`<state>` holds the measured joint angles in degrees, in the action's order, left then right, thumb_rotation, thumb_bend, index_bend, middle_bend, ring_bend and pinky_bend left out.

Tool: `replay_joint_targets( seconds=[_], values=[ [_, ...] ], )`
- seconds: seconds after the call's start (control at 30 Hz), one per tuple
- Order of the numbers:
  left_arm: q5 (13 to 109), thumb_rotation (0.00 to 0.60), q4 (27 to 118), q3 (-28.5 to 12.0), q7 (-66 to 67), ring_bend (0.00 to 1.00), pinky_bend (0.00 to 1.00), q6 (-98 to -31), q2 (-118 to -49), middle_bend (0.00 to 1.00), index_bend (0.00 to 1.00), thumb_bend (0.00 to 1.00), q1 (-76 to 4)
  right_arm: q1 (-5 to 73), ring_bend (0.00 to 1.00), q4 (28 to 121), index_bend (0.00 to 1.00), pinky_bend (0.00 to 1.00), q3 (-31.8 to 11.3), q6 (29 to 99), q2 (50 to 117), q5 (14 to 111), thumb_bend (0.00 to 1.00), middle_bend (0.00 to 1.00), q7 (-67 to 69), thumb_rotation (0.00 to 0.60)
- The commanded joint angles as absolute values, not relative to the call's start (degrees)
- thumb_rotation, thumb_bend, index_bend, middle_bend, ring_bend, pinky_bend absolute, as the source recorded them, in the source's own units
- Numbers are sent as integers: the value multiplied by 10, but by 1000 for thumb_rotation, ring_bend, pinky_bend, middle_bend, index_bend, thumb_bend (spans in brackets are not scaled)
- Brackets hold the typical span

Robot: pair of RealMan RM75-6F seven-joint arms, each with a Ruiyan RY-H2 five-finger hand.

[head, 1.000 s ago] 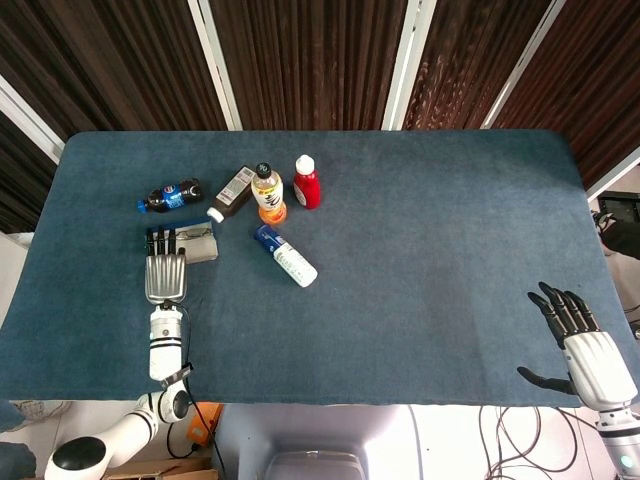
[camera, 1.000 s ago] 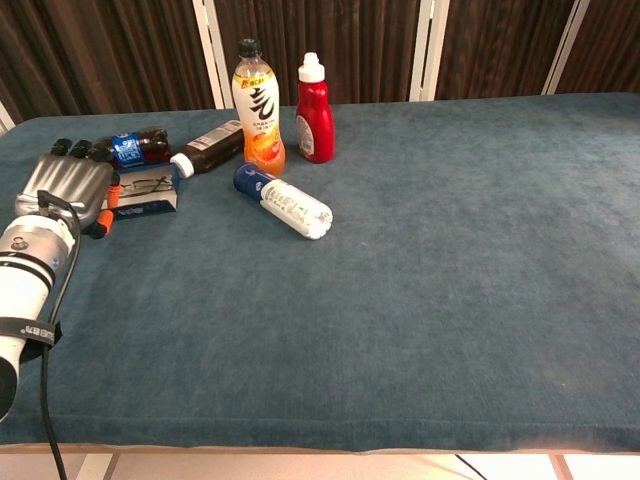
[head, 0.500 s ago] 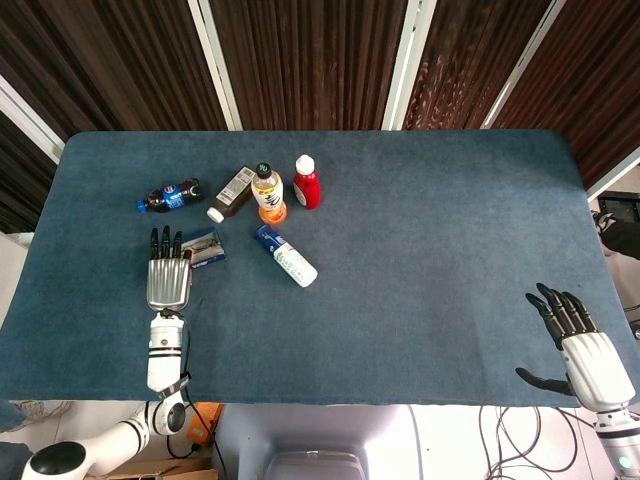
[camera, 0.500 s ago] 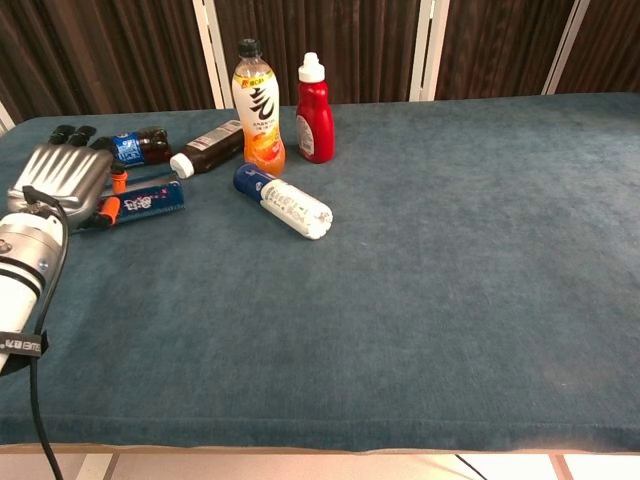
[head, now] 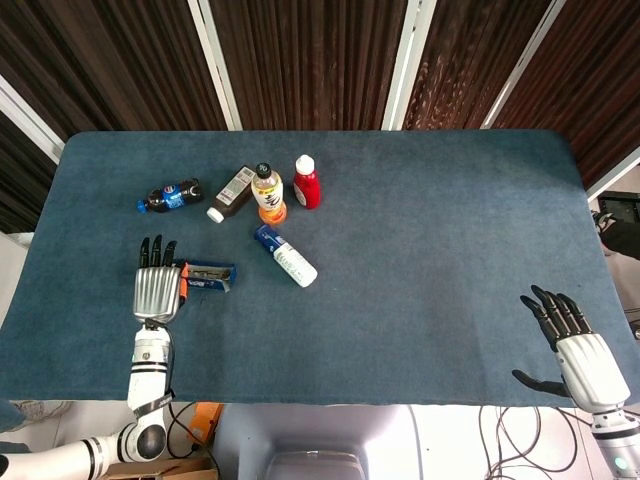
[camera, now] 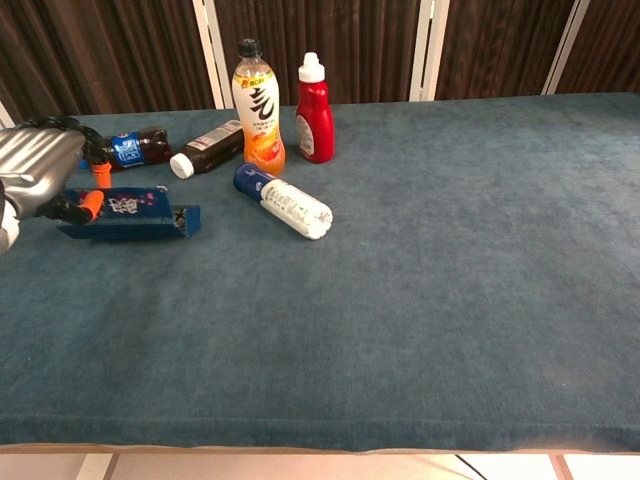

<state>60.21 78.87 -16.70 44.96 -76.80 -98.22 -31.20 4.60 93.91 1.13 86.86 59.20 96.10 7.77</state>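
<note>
So far, by the look of it, the pick-up is done and the carrying is not: the left hand (head: 159, 288) grips one end of the blue box (head: 209, 276), and in the chest view the box (camera: 130, 214) sits level, seemingly just off the counter (head: 430, 250), though I cannot tell whether it is quite clear of the cloth. Its fingers (camera: 78, 205) are closed on the box's left end, at the near left of the counter. The right hand (head: 576, 345) hangs off the near right edge, fingers spread and holding nothing. Further back, untouched, lie the cola bottle (head: 170, 194), the brown bottle (head: 231, 193) and the white tube (head: 286, 256), with the orange drink bottle (head: 266, 193) and red bottle (head: 306, 182) standing upright. Where the box goes remains open.
</note>
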Motion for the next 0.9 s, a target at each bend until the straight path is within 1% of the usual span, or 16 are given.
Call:
replay_joint_targets(
  seconds=[0.03, 0.27, 0.9],
  values=[
    [562, 600, 789, -186, 467, 25, 30, -747, -976, 152, 757, 478, -320, 46, 0, 939, 0, 0, 11, 870, 592, 960, 145, 0, 79, 600],
    [514, 600, 765, -197, 476, 25, 30, -720, -979, 154, 757, 463, -337, 45, 0, 937, 0, 0, 9, 870, 590, 956, 145, 0, 82, 600],
    [471, 600, 661, -214, 446, 39, 31, -680, -1024, 169, 757, 462, -389, 46, 0, 938, 0, 0, 7, 865, 589, 949, 145, 0, 80, 600]
  ],
)
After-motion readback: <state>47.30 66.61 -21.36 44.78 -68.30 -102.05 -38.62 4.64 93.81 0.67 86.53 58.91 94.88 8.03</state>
